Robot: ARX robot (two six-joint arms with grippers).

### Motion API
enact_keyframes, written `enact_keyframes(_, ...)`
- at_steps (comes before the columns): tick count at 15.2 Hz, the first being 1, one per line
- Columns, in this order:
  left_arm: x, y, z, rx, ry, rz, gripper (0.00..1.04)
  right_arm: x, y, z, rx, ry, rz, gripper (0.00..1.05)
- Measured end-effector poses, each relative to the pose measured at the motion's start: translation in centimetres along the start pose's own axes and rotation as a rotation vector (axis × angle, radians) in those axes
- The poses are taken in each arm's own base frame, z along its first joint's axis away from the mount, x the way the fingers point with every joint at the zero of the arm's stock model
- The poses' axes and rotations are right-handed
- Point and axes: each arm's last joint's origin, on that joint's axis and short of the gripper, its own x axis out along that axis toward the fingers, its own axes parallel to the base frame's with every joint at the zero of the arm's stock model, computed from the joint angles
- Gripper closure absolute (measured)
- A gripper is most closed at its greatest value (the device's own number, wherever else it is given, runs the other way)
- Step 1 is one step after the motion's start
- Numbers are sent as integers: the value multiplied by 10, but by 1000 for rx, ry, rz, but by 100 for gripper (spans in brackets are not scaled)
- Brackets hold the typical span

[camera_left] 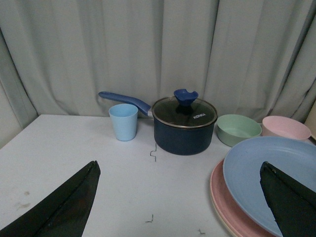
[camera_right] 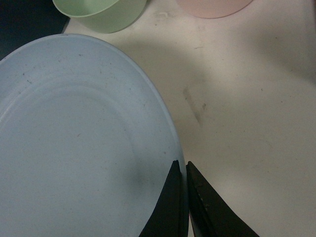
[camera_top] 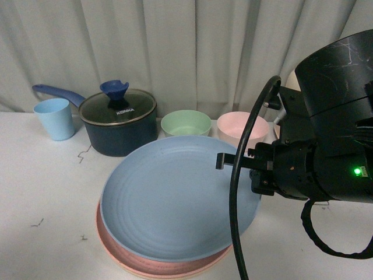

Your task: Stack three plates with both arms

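Note:
The light blue plate [camera_top: 175, 198] is held tilted over the pink plate [camera_top: 157, 267], its right side raised. A thin cream-beige plate edge [camera_left: 224, 224] shows under the pink one [camera_left: 222, 197] in the left wrist view. My right gripper [camera_top: 224, 160] is shut on the blue plate's right rim; the right wrist view shows the jaws [camera_right: 181, 165] pinching the rim of the plate [camera_right: 74, 148]. My left gripper [camera_left: 180, 170] is open and empty, above the table left of the stack, with the blue plate [camera_left: 261, 173] by its right finger. The left arm is out of the front view.
At the back stand a light blue cup [camera_top: 54, 118], a dark blue lidded saucepan [camera_top: 119, 122], a green bowl [camera_top: 186, 123] and a pink bowl [camera_top: 243, 126]. A grey curtain hangs behind the white table [camera_top: 46, 198].

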Motion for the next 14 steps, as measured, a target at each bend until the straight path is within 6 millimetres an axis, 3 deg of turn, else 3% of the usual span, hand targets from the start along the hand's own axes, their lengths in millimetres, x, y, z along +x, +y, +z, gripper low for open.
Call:
enact_keyframes(9,0,0,0,0,0,0,7,16,7,-13,-16,39,-2,102)
enact_keyframes(12,0,0,0,0,0,0,7,16,6,-12,4,76,37,61)
enact_keyframes(14,0,0,0,0,0,0,7,10,3,-7,33,87,73,41)
